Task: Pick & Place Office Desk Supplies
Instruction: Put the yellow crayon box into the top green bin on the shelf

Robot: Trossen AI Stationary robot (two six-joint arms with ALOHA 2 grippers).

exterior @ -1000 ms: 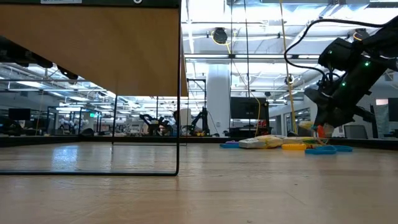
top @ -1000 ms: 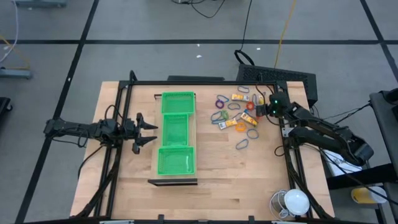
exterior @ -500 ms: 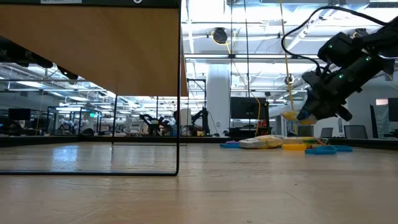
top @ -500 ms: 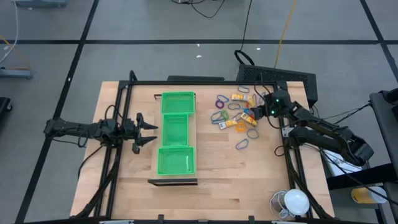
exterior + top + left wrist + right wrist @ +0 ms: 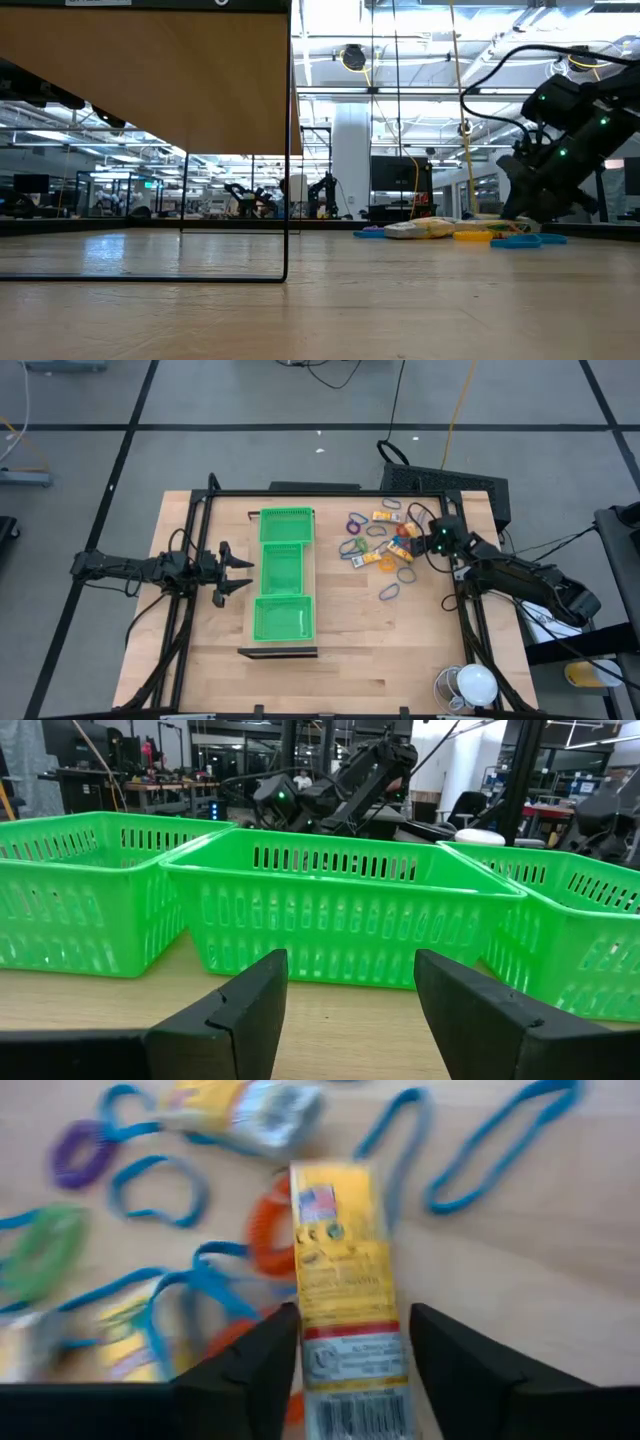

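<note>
My right claw over the desk supplies

The table (image 5: 340,670) held the green tray (image 5: 283,588) beside my idle, open left gripper (image 5: 232,572); my right gripper (image 5: 350,1355) stood parted around a yellow packet (image 5: 345,1310) (only its wrist view showed this) among scattered loops (image 5: 390,592).

Right hand (image 5: 348,1342): two dark fingers (image 5: 245,1365) spread, flanking a yellow rectangular packet (image 5: 345,1295) with printed label and barcode; contact with the fingers cannot be confirmed. Beyond it on the pale wooden worktop (image 5: 560,1270): an orange-red loop (image 5: 268,1230), blue thin loops (image 5: 495,1145), a purple loop (image 5: 75,1155), a green loop (image 5: 40,1250) and a second yellow-and-silver packet (image 5: 245,1110).
</note>
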